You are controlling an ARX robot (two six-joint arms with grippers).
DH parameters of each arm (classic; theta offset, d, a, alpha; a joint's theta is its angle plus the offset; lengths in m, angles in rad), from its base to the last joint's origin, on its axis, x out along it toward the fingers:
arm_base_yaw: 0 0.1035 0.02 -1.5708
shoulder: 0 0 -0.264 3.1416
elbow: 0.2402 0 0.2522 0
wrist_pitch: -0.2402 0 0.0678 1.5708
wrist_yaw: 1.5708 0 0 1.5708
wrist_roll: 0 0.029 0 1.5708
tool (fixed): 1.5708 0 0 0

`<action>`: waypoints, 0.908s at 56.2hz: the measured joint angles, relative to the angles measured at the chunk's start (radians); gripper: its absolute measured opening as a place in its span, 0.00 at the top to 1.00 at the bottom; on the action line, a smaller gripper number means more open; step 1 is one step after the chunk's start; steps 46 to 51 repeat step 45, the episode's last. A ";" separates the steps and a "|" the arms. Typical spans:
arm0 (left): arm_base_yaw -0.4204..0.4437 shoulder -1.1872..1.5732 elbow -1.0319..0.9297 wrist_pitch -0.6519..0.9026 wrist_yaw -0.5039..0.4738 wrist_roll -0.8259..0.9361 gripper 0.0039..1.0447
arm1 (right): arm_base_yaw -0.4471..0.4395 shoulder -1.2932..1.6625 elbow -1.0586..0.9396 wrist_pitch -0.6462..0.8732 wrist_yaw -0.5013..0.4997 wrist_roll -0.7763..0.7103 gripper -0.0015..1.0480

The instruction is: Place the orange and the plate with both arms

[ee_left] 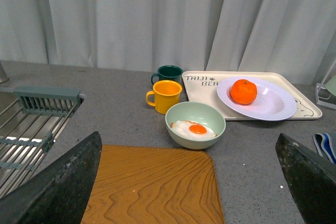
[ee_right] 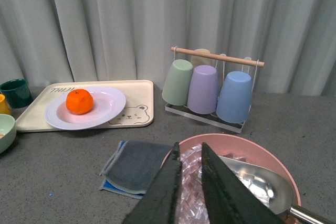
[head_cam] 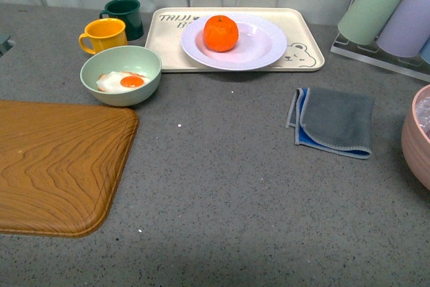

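- the orange [head_cam: 220, 33] sits in the well of the plate [head_cam: 265, 48], toward the plate's left half as the robot faces it; a small green stem dot shows on top.
- the plate, white and round with a wide rim, rests on the cream bear tray [head_cam: 304, 55] at the far side of the grey counter [head_cam: 222, 179]; the printed bear face shows just right of the plate.
- left gripper [ee_left: 189, 182]: its two dark fingers [ee_left: 58, 187] stand wide apart at the edges of the left wrist view, with nothing between them; it hangs above the wooden tray [head_cam: 54, 166].
- right gripper [ee_right: 190, 192]: the fingers [ee_right: 163, 192] sit nearly together with only a thin gap, holding nothing; it hovers over the pink bowl [ee_right: 210, 142], which contains crinkled clear material and a metal scoop [ee_right: 257, 182].
- neither arm shows in the front view.
- green bowl [head_cam: 121, 75] with a fried egg [head_cam: 124, 82] stands just left of the bear tray and touches the wooden tray's far corner in view.
- yellow mug [head_cam: 104, 35] and dark green mug [head_cam: 124, 17] stand side by side behind the green bowl.
- folded grey and blue cloth [head_cam: 332, 120] lies on the counter, nearer than the bear tray and to the right.
- cup rack [ee_right: 210, 85] holds green, lilac and blue cups upside down at the far right.
- a metal dish rack [ee_left: 31, 124] shows at the left in the left wrist view.
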 joint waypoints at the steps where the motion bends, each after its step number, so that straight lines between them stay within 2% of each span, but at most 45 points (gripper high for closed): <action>1: 0.000 0.000 0.000 0.000 0.000 0.000 0.06 | 0.000 0.000 0.000 0.000 0.000 0.000 0.82; 10: 0.000 0.000 0.000 0.000 0.000 0.000 0.06 | 0.000 -0.001 0.000 0.000 0.000 0.000 0.45; 18: 0.000 0.000 0.000 0.000 0.000 0.000 0.06 | 0.000 -0.001 0.000 0.000 0.000 0.000 0.23; 22: 0.000 0.000 0.000 0.000 0.000 0.000 0.06 | 0.000 -0.001 0.000 0.000 0.000 0.001 0.08; 51: 0.000 0.000 0.000 0.000 0.000 0.000 0.06 | 0.000 -0.001 0.000 0.000 0.000 0.001 0.09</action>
